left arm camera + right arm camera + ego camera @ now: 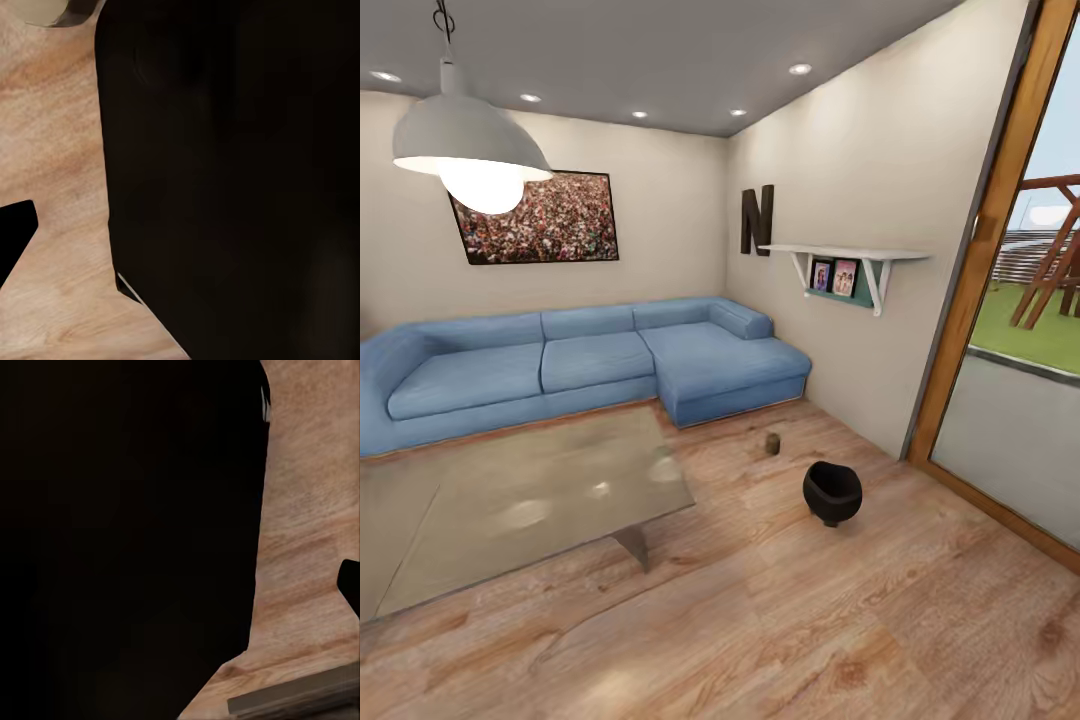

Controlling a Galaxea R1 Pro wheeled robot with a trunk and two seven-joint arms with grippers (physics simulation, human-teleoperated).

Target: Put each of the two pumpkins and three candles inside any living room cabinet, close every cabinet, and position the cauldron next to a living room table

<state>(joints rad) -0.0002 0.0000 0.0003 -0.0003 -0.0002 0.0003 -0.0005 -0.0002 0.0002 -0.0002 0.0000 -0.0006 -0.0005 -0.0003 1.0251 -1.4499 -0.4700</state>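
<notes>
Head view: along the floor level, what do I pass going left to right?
Glass coffee table → blue sofa's chaise end → candle → cauldron → wood-framed glass door.

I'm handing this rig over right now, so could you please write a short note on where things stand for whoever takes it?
Grippers: the wrist views face the wooden floor with dark shapes up close; open or shut cannot be told.
Things: the cauldron stands on the floor, apart from the glass coffee table, toward the glass door. One candle stands on the floor between the cauldron and the blue sofa.
Done: nothing that these views confirm.
Left: find the pumpkins, the other candles and the cabinet, stow everything, close up, and move the cauldron beside the table.
</notes>
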